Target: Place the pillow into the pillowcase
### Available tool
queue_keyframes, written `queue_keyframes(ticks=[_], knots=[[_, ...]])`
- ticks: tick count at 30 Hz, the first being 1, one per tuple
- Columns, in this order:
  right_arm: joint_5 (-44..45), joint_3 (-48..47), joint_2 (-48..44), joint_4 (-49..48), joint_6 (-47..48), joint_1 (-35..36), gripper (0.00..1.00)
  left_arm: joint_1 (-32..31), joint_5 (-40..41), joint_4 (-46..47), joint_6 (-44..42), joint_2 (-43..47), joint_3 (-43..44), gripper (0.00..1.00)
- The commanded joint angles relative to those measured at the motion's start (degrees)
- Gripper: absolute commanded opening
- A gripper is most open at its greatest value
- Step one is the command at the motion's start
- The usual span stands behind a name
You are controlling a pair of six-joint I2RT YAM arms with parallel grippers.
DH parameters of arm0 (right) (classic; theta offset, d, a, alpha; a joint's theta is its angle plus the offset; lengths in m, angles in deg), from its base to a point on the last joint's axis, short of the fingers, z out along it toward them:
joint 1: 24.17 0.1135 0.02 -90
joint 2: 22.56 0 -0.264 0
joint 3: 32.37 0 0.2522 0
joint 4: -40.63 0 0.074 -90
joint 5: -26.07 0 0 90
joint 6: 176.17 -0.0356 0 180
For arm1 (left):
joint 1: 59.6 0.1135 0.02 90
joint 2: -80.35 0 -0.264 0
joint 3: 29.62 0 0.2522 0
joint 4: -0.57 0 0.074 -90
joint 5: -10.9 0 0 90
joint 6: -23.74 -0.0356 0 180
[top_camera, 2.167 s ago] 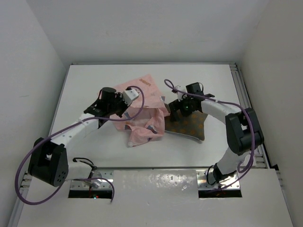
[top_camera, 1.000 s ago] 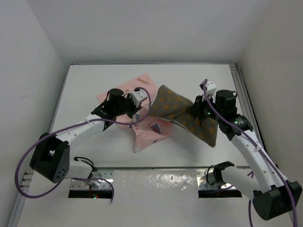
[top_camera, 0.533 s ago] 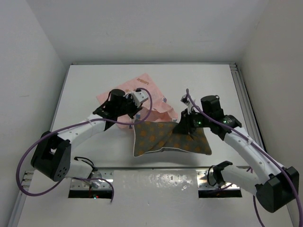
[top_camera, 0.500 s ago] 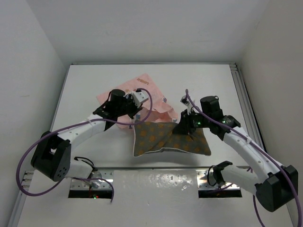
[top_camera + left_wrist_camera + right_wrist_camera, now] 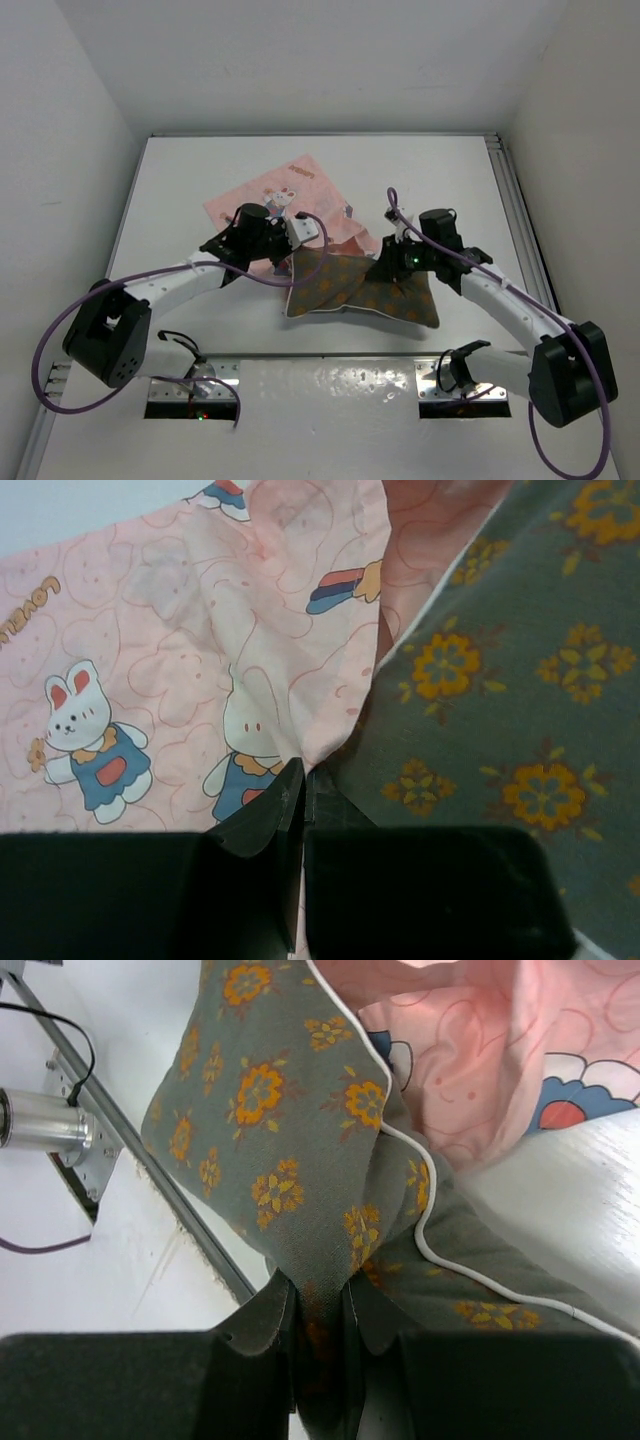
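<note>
My left gripper [image 5: 303, 780] is pinched tight on the hem of the pillowcase [image 5: 180, 630], I judge to hold its mouth open, while my right gripper [image 5: 320, 1305] clamps a fold of the pillow [image 5: 270, 1130], whose corner lies just beside that hem, ready for feeding in.

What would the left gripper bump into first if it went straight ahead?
Most likely the pink pillowcase: the left gripper is shut on its edge, and that cloth fills the way ahead. The pillow lies close beside, so depth is uncertain.
</note>
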Motion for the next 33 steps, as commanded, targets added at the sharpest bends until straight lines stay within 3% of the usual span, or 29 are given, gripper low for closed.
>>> queue_keyframes(ticks=[1,10,16,19,24,29,33], knots=[[-4.5,-0.4,-1.3,-7.4,-1.7,-1.8,0.0,-0.9,-1.0,0.7,-5.0,2.5,-0.8,0.0],[-5.5,0.5,-4.6,-5.4,-1.7,-9.0,0.0,-0.9,0.2,-0.7,-8.6,4.3,-1.6,0.0],[-6.5,0.5,-4.7,-6.9,-3.5,-12.3,0.0,-0.9,-4.9,-3.3,-6.5,6.5,-1.3,0.0],[-5.4,1.0,-3.9,-9.8,-6.8,-12.4,0.0,-1.0,-5.4,-2.7,-5.8,6.8,-1.5,0.0],[-0.4,5.0,-1.7,-23.3,-16.3,-12.3,0.0,-1.2,-10.2,-1.9,-4.7,7.3,-0.9,0.0],[10.9,5.2,-4.1,-27.2,-19.6,-12.8,0.0,-2.1,-12.1,-2.7,-4.5,7.8,-2.2,0.0],[8.5,4.4,-4.7,-27.6,-22.2,-14.7,0.0,-2.0,-10.0,-1.8,-2.7,8.0,-3.2,0.0]])
